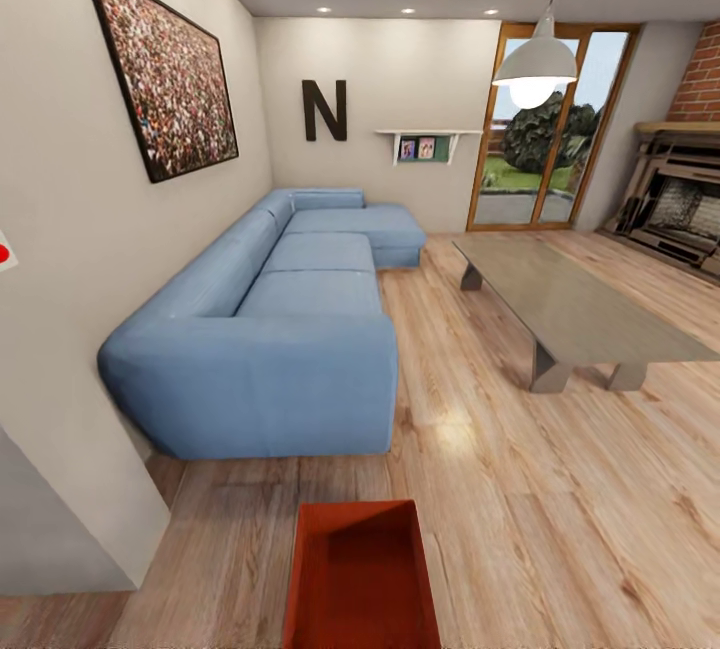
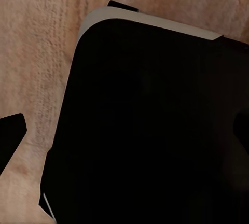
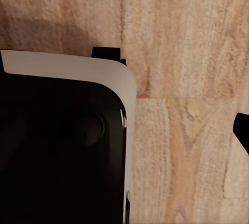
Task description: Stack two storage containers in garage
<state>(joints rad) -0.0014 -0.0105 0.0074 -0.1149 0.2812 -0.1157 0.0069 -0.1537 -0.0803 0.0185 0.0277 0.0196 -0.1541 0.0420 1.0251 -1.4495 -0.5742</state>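
Ahead, wide bare wood-plank floor point(image 1: 500, 489) running between blue sofa point(image 1: 290, 329) and grey table point(image 1: 580, 314). Low and central in the head view, one orange-red storage container point(image 1: 360, 579), open side up, just short of the sofa's near end. Through both wrist cameras, dark robot body over planks; finger state impossible to tell

An orange-red rectangular storage container point(image 1: 360, 574) sits on the light wood-plank floor point(image 1: 560, 529) at six o'clock; light-blue sectional sofa point(image 1: 280, 329) at ten o'clock, low grey table point(image 1: 580, 304) at two.
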